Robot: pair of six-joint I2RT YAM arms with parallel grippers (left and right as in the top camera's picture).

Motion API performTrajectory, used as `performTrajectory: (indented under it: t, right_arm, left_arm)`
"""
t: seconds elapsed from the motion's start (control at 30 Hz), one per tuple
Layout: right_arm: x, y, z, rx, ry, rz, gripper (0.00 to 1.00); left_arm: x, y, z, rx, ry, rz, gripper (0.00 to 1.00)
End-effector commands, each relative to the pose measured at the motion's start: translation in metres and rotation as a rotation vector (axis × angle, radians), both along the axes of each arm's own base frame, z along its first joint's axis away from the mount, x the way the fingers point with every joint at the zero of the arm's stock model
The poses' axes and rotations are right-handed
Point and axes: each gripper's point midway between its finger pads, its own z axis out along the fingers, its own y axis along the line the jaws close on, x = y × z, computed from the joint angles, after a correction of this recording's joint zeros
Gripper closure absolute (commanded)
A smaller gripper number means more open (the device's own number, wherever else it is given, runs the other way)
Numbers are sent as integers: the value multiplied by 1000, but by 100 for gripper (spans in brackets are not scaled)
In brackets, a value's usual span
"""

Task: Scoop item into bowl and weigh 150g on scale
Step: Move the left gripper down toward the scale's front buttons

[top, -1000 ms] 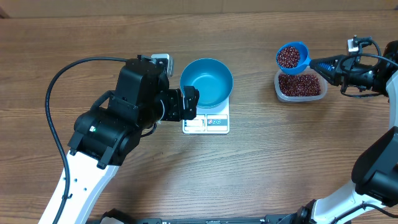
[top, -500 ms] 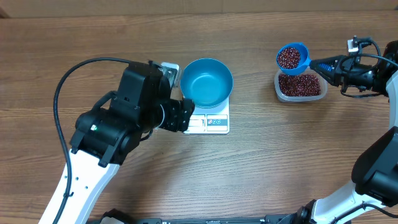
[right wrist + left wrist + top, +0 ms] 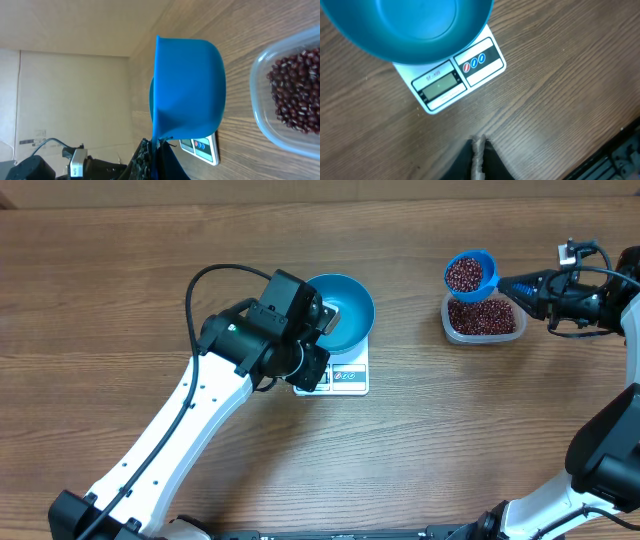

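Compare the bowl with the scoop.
The bowl is bigger and looks empty; the scoop is smaller and full of beans. The bowl sits on the scale; the scoop is held by the right gripper near the tub. Both are round and blue.

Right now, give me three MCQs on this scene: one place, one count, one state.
1. The bowl sits: A on the scale; B on the floor; C on a shelf.
2. Containers holding beans: A one; B two; C four.
3. The left hand is: A wide open; B shut on the bowl's rim; C shut, empty.
Key: A, the bowl rests on the scale's platform. B, the scoop and the tub both hold beans. C, the left wrist view shows its tips meeting over the bare table.
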Motion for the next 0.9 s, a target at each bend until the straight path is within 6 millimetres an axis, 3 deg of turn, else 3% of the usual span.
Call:
performTrajectory:
  t: [0.0, 0.5, 0.87]
  right_arm:
    - [-2, -2, -2, -20, 1, -2, 96]
    - [-2, -2, -2, -23, 0, -2, 96]
    - [-2, -2, -2, -23, 1, -2, 96]
  left_arm:
    - [2, -7, 1, -16, -7, -39, 96]
    - [5, -3, -8, 102, -82, -169, 96]
    - [15, -23, -52, 225, -78, -257, 96]
